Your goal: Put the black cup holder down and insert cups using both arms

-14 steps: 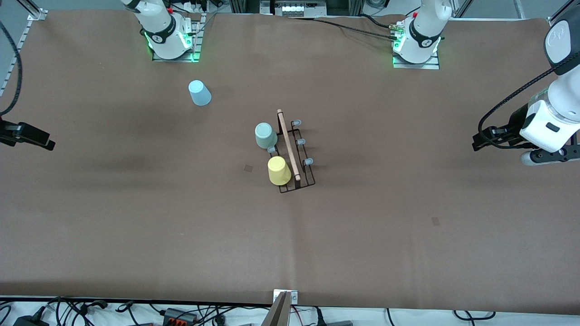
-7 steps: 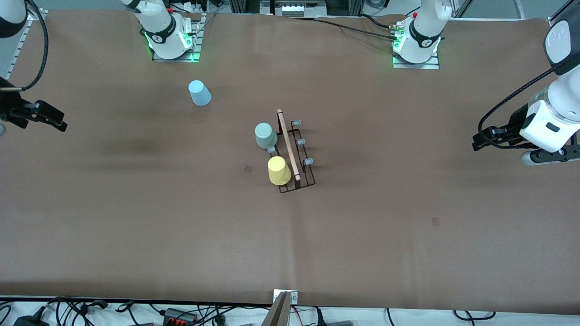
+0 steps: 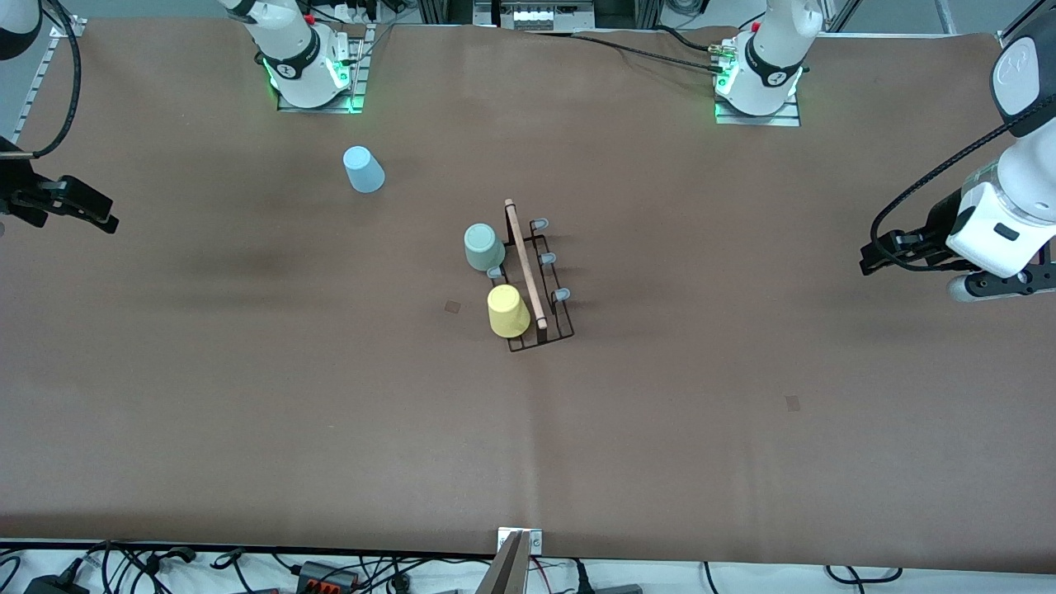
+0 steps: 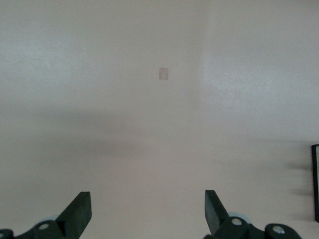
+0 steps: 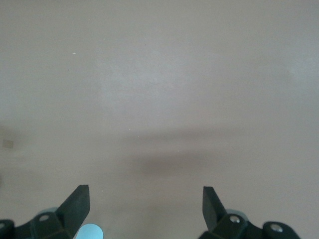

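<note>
The black cup holder (image 3: 538, 285) with its wooden rod handle stands mid-table. The mint green cup (image 3: 483, 247) and the yellow cup (image 3: 507, 310) sit upside down on its pegs, on the side toward the right arm's end. The light blue cup (image 3: 363, 169) stands upside down on the table near the right arm's base. My right gripper (image 3: 106, 219) hangs open and empty over the table's edge at the right arm's end; its wrist view (image 5: 144, 205) shows bare table and a light blue round patch (image 5: 90, 232). My left gripper (image 3: 870, 257) is open and empty (image 4: 147, 209).
Several grey-tipped pegs (image 3: 548, 258) on the holder are bare. The holder's black edge (image 4: 315, 181) shows in the left wrist view. A brown mat (image 3: 742, 412) covers the table. Cables lie along the table's edge nearest the front camera.
My right gripper has moved toward the bases' side of the table, still open. The left arm and all cups have not moved.
</note>
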Robot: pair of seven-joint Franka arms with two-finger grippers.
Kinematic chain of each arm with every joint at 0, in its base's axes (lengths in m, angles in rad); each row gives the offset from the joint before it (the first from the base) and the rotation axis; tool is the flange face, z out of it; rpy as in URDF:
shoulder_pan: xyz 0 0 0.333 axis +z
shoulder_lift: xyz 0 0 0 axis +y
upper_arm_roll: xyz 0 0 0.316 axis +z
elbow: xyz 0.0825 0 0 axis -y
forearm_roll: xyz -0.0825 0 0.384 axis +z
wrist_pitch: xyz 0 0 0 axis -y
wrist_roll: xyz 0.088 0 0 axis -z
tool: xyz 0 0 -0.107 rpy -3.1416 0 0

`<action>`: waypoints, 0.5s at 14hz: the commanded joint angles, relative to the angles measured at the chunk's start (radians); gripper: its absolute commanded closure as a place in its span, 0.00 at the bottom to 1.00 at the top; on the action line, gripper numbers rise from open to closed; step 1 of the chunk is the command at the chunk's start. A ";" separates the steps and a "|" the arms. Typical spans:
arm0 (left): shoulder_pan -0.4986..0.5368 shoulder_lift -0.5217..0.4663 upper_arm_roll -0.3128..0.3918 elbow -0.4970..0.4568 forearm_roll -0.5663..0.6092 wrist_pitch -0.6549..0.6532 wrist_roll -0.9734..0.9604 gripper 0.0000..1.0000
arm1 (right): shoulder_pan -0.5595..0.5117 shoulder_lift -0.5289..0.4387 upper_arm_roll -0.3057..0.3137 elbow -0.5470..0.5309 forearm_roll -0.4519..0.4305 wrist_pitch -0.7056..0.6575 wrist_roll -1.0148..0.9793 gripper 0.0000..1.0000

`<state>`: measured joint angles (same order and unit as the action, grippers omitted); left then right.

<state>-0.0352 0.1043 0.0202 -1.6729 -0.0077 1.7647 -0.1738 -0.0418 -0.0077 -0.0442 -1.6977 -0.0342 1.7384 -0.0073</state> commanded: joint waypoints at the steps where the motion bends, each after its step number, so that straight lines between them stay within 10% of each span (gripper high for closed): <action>1: 0.008 -0.009 -0.002 0.007 -0.021 -0.016 0.023 0.00 | -0.006 -0.031 0.000 -0.020 0.022 -0.016 -0.017 0.00; 7: 0.008 -0.009 -0.002 0.007 -0.023 -0.016 0.023 0.00 | 0.000 -0.032 0.010 -0.019 0.022 -0.031 -0.018 0.00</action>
<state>-0.0352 0.1043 0.0202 -1.6729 -0.0077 1.7647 -0.1738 -0.0392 -0.0157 -0.0380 -1.6977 -0.0279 1.7083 -0.0458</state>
